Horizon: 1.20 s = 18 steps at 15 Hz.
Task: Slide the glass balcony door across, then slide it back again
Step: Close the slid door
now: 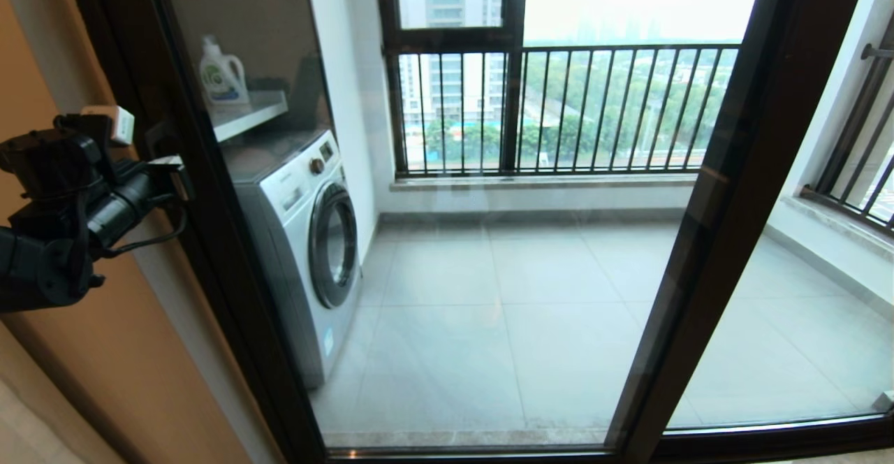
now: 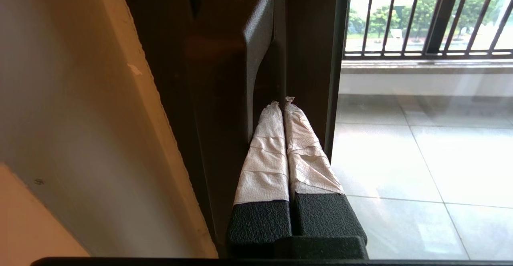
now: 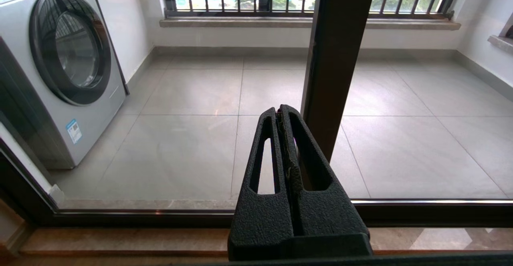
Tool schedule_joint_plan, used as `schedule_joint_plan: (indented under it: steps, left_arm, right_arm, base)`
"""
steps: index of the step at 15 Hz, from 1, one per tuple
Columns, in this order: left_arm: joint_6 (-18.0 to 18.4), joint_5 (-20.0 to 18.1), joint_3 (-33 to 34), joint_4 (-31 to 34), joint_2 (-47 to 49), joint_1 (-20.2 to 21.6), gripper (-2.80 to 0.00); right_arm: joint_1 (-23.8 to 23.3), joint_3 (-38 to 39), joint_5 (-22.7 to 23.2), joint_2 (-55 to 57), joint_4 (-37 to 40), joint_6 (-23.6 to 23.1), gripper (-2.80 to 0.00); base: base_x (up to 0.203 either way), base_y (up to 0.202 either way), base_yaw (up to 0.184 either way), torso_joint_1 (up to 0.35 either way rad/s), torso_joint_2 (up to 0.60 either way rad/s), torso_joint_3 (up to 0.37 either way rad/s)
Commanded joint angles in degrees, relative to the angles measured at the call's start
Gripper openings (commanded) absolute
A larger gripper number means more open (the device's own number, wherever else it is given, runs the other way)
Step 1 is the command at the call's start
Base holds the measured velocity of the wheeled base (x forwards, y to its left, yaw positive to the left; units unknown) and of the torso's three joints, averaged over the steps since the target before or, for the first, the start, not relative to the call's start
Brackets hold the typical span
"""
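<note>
The left gripper (image 2: 283, 102), its taped fingers pressed together, pokes in beside the handle (image 2: 224, 69) on the left upright of the glass balcony door (image 1: 489, 275). Only the right wrist view shows the right gripper (image 3: 280, 111), also closed and empty, facing the door's glass with the washing machine (image 3: 60, 65) behind it.

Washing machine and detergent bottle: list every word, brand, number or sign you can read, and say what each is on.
No text here can be read with certainty.
Detergent bottle on the shelf: green and blue label, wording too small to read.
Washing machine: blue sticker low on the front and a dark sticker at the top corner, both too blurred.
Its front panel in the head view: a small brand mark, illegible.
</note>
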Motion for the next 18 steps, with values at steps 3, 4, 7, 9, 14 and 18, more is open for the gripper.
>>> schedule_joint_plan:
  steps: [3, 4, 7, 9, 14, 18]
  left_arm:
    - [-0.1, 0.3, -0.1, -0.4, 0.0, 0.3, -2.8]
    - [0.0, 0.3, 0.0, -0.4, -0.6, 0.0, -2.8]
    - [-0.1, 0.4, 0.2, -0.4, -1.9, -1.8, -2.8]
    - [-0.3, 0.5, 1.3, -0.4, -3.5, -3.8, -2.8]
    - [-0.6, 0.5, 3.2, -0.3, -7.3, -7.4, -2.8]
    - [-1.5, -3.7, 9.9, -0.4, -12.4, -5.5, -2.8]
  right_arm:
    - [0.0, 0.7, 0.0, 0.1, 0.0, -0.1, -2.8]
    - [0.1, 0.7, 0.0, 0.1, -0.1, -0.1, -2.8]
    - [0.0, 0.7, 0.0, 0.1, 0.0, -0.1, -2.8]
    - [0.0, 0.7, 0.0, 0.1, 0.0, -0.1, -2.8]
    - [0.0, 0.7, 0.0, 0.1, -0.1, -0.1, -2.8]
    - [0.0, 0.7, 0.0, 0.1, 0.0, -0.1, -2.8]
  base:
    - [0.0, 0.0, 0.0, 0.0, 0.0, 0.0]
    - [0.0, 0.0, 0.0, 0.0, 0.0, 0.0]
    - [0.0, 0.0, 0.0, 0.0, 0.0, 0.0]
    - [0.0, 0.0, 0.0, 0.0, 0.0, 0.0]
    - [0.0, 0.0, 0.0, 0.0, 0.0, 0.0]
    - [0.0, 0.0, 0.0, 0.0, 0.0, 0.0]
